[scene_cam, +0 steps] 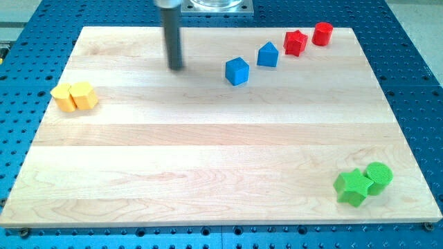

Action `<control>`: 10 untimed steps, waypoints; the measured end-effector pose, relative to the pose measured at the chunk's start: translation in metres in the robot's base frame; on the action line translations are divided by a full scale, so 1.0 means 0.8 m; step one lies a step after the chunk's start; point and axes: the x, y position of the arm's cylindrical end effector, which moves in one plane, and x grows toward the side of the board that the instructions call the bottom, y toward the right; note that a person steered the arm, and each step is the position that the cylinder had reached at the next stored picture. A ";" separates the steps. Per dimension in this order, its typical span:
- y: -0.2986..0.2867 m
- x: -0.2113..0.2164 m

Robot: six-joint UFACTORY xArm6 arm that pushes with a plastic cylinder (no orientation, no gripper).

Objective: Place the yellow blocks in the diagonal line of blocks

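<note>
Two yellow blocks lie touching at the view's left edge of the board: one (64,97) on the left and a yellow pentagon-like block (84,95) on the right. A diagonal line of blocks rises toward the view's top right: a blue cube (237,70), a blue house-shaped block (268,54), a red star (295,43) and a red cylinder (322,33). My tip (176,67) rests on the board near the top, left of the blue cube and well to the right of the yellow blocks, touching no block.
A green star (351,187) and a green cylinder (378,177) sit together at the view's bottom right corner. The wooden board (208,152) lies on a blue perforated table (21,41).
</note>
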 end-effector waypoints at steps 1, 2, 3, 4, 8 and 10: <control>-0.164 0.002; -0.215 0.018; -0.215 0.046; -0.215 0.114; 0.011 0.158; 0.068 0.206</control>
